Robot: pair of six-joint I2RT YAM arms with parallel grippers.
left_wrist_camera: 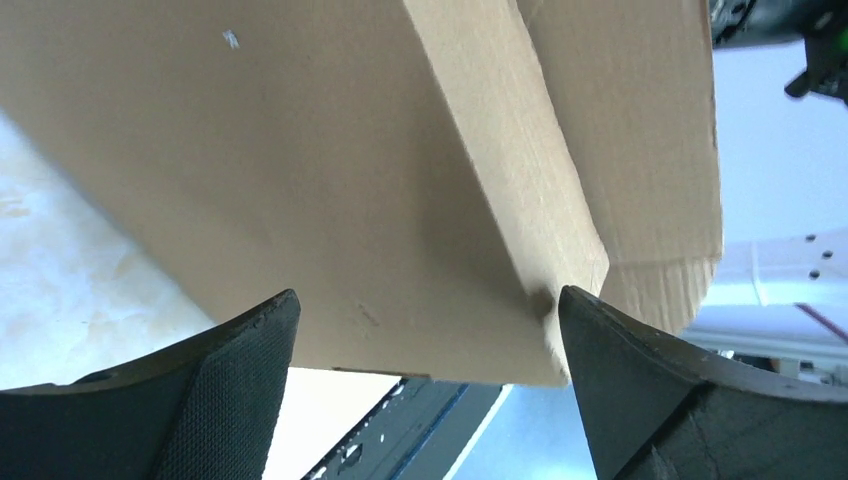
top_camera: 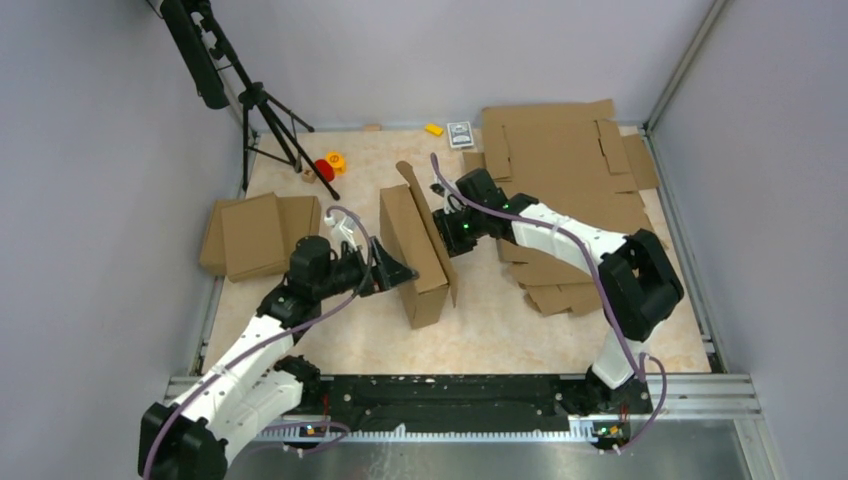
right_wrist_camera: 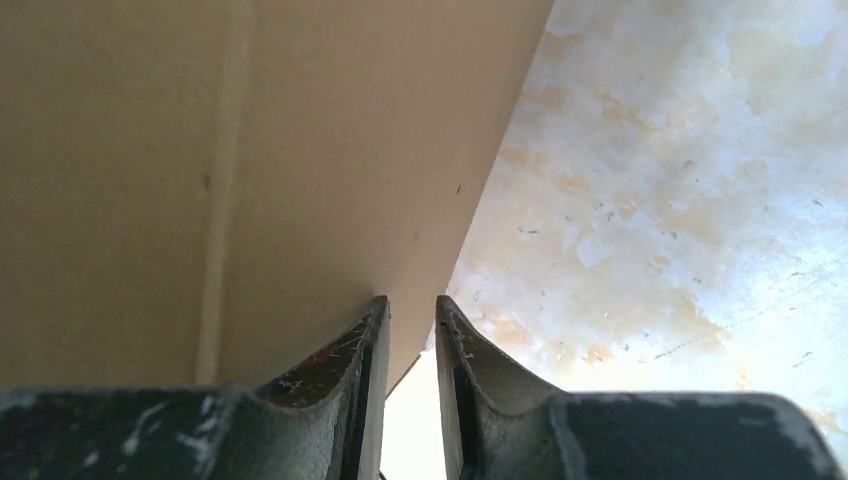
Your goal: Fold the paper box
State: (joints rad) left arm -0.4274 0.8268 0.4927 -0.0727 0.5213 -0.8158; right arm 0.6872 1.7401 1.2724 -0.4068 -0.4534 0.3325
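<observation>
The box (top_camera: 415, 255) stood part-folded at mid-desk (top_camera: 500, 335), between the arms. The left pincer (top_camera: 393, 271) gaped wide around its near wall, gripping nothing. The right pincer (top_camera: 446, 226) was nearly closed at the tall flap; whether it pinched it was unclear. The step seemed to want the left bracing the wall while the right pushed the flap over along its crease.

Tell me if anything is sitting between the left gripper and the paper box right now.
Nothing visible does. The left gripper is open right at the paper box. In its wrist view, the cardboard's lower corner lies directly ahead of and between the fingers, with no other object in the gap.
</observation>
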